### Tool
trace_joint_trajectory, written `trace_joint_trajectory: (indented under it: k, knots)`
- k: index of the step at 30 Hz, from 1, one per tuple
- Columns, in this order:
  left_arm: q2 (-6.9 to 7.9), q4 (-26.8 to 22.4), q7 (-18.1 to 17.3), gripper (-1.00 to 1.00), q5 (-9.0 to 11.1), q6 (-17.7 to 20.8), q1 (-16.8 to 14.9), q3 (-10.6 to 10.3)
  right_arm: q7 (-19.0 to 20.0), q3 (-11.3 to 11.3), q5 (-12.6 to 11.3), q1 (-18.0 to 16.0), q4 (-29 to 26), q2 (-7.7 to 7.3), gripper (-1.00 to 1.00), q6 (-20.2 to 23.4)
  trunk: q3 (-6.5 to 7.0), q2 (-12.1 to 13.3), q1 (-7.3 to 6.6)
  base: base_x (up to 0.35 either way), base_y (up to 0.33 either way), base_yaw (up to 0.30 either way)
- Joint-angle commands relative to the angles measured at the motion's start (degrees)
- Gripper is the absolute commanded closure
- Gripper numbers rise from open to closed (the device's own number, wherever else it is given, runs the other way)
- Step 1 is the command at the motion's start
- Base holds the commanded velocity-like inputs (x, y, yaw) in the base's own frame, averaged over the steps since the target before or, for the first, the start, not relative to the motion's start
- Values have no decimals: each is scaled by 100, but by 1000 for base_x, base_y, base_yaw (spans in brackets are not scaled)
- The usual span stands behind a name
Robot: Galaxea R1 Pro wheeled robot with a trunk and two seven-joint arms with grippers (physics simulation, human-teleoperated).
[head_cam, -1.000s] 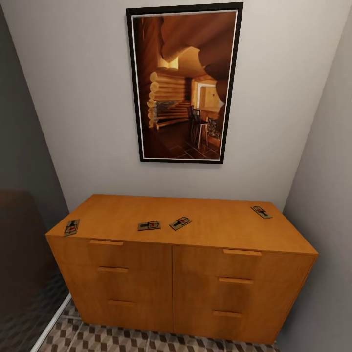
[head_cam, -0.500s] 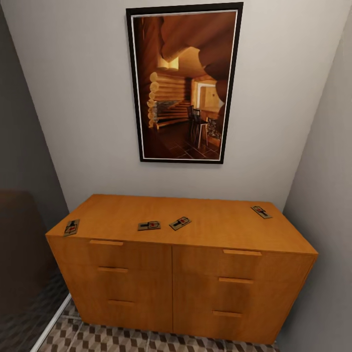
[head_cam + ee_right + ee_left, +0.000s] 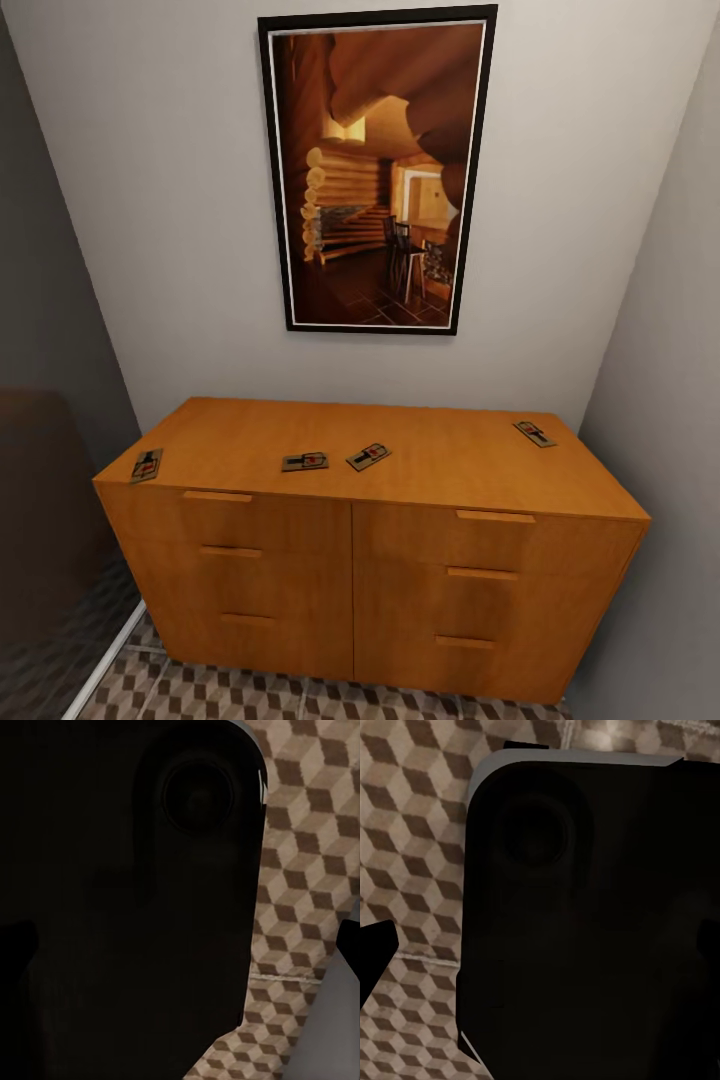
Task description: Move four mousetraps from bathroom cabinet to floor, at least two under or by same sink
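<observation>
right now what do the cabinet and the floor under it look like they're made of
The cabinet looks like smooth orange-brown wood or veneer, with a faint sheen on top. The bathroom floor looks like tile: printed brown, beige and white cubes with pale grout lines, though the render leaves ceramic or vinyl open.

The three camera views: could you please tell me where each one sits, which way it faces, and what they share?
Head view: high on the robot, facing forward and down at the cabinet, four mousetraps on its top, a framed picture above; none of the robot's body appears.
Left wrist view: on the left arm, aimed down at the bathroom floor, past a dark body part.
Right wrist view: on the right arm, also aimed down, past a similar dark part.
Shared: all three show the cube-patterned floor tiles.
</observation>
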Motion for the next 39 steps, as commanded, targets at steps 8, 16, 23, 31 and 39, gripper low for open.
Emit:
trace_joint_trajectory:
  k: [8, 16, 23, 31, 39]
  knots:
    - [0, 0, -6, -100, 57, -12, -1, -1, -7, 6, 9, -1, -6, -13, -100, -18, -5, -3, 0, 0, 0, 0]
    - [-3, 0, -1, -100, 58, -12, -1, -1, -32, -1, -9, -1, -8, -9, -100, -25, -5, -3, 0, 0, 0, 0]
    - [-13, 0, 38, -100, 56, -6, -1, -10, -40, -10, -15, -1, -9, 2, -100, -33, -5, -3, 0, 0, 0, 0]
    - [-6, -110, 84, -100, 56, -10, -1, -24, -41, -19, -4, -1, -71, 6, -100, -65, -5, -3, 0, 0, 0, 0]
    - [-1, -633, 75, -100, 56, 33, -1, -29, -8, -14, 11, -1, -608, 7, -100, 32, -5, -3, 0, 0, 0, 0]
